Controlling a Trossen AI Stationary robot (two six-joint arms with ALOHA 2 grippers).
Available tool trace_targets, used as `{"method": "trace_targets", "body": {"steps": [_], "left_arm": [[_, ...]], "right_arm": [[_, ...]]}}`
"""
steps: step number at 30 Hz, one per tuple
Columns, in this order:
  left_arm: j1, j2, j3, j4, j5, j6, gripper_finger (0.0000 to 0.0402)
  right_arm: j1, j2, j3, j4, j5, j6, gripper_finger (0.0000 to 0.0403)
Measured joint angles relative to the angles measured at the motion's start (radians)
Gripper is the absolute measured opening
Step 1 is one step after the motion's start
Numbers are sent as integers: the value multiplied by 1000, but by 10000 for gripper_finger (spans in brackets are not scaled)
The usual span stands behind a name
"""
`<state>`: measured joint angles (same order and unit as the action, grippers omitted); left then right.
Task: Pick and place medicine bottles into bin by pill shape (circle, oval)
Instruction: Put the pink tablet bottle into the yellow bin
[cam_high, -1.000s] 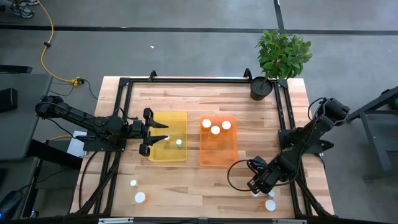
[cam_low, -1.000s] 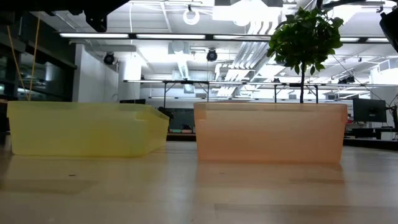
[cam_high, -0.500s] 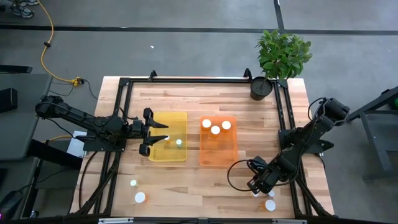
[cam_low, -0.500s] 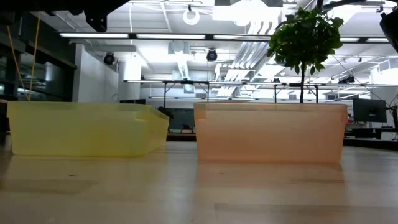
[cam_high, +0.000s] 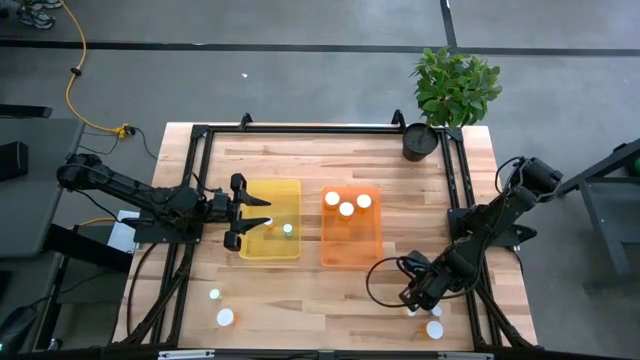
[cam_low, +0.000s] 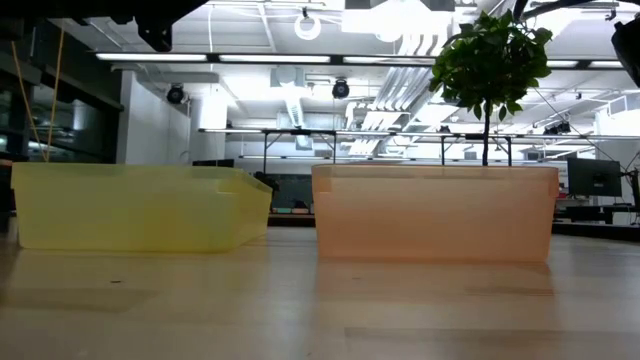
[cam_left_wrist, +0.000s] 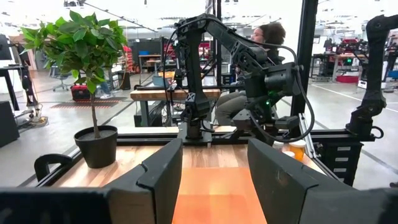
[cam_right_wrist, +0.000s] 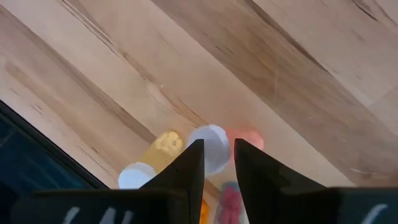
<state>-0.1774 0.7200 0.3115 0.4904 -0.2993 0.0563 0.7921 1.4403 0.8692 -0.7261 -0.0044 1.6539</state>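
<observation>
The right gripper (cam_right_wrist: 215, 163) points down at the table's near right corner, its two dark fingers (cam_right_wrist: 186, 171) a narrow gap apart with a white-capped bottle (cam_right_wrist: 210, 148) showing between the tips — whether they pinch it or only straddle it I cannot tell. Beside it lie a second white cap (cam_right_wrist: 134, 176), yellowish pills (cam_right_wrist: 165, 143) and a pink patch (cam_right_wrist: 245, 138). The left gripper (cam_high: 262, 221) hangs over the yellow bin (cam_high: 292, 249), jaws spread and holding nothing. Three white-capped bottles (cam_high: 346, 207) sit in the orange bin (cam_high: 352, 250), two small ones (cam_high: 287, 229) in the yellow, two more (cam_high: 225, 317) at the table's near left. The potted plant (cam_high: 452, 88) stands at the far right corner. No writing is readable anywhere. Nothing differs from the earlier frames — arms and bottles sit exactly as before.
</observation>
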Motion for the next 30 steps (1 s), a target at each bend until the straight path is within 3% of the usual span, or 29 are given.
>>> {"method": "trace_targets", "body": {"steps": [12,26,30], "left_arm": [[0,0,0,0,0,0,169],[0,0,0,0,0,0,169],[0,0,0,0,0,0,169]], "right_arm": [[0,0,0,-144,21,-25,78],[-17,0,0,-163,57,-275,78],[-49,0,-1,-138,55,-304,96]]}}
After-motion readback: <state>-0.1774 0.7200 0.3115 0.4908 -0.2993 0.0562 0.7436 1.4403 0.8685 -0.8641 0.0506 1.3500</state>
